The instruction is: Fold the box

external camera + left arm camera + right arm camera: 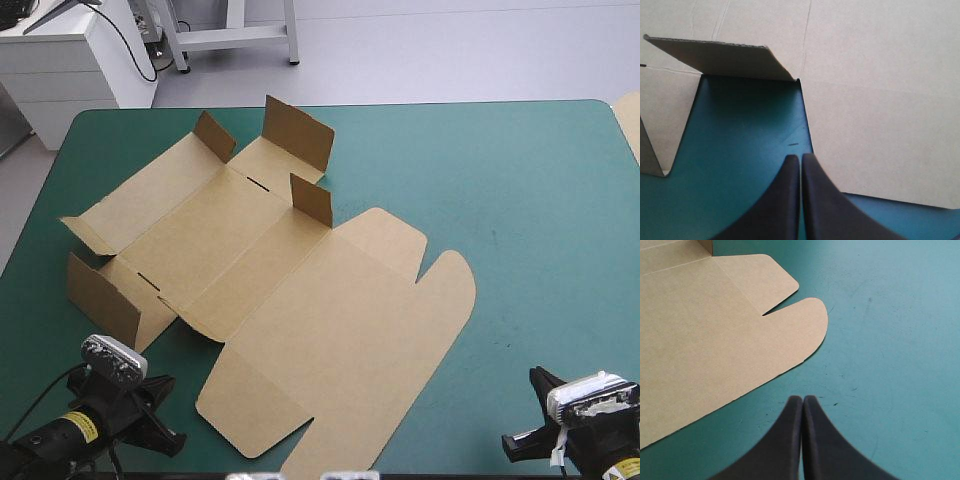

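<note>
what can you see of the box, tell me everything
The box is one cut sheet of plain brown board, creased into panels, with two small slots. It lies unfolded and mostly flat on the teal-green cover, slanted across the table's left half. Side flaps at its far and left ends stand up; the big panel with rounded tabs lies flat toward the near edge. Only the cover touches it: the left claw and right claw, both shut, sit just off it.

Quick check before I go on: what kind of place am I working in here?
Likely a robot test bench in a lab, not a packing line: one table with a teal-green cover, a single brown box lying mostly flat, and the left tool and right tool, both shut, by the near edge.
</note>
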{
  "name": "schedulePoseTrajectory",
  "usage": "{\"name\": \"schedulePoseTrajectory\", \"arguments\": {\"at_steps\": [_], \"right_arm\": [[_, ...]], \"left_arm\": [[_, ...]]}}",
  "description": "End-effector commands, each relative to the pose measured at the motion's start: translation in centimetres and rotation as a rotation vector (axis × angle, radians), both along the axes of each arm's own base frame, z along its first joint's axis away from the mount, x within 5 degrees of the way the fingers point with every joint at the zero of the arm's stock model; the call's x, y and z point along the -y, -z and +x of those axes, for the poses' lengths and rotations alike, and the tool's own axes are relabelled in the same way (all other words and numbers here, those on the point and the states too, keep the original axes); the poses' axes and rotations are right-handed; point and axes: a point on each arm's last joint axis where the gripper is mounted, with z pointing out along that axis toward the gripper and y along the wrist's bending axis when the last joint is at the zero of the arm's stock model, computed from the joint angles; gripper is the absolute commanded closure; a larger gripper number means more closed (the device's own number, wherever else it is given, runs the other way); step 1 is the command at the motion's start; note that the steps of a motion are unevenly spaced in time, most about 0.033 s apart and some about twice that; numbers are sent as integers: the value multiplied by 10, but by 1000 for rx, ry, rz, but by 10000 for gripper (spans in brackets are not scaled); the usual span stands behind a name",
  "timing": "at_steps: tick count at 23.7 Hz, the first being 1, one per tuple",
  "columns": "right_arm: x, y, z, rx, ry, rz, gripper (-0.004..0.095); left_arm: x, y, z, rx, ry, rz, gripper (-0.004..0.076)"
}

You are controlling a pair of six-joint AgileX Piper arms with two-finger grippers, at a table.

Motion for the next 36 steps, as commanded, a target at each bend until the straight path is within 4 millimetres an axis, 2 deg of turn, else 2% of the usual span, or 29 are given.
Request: {"name": "schedulePoseTrajectory", "arguments": {"at_steps": [1, 19, 23, 28, 36], "right_arm": [[0, -13, 3, 81, 6, 18, 929], [0, -13, 3, 81, 6, 18, 929], [-1, -30, 4, 88, 0, 23, 929], [0, -68, 29, 73, -19, -31, 929], [0, -95, 75, 19, -25, -33, 929]], "left_arm": [[3, -14, 4, 65, -6, -53, 731], [3, -13, 4, 63, -6, -53, 731], [3, -13, 4, 63, -6, -53, 731], [3, -13, 4, 63, -6, -53, 731], [3, -13, 4, 63, -6, -53, 731]]}}
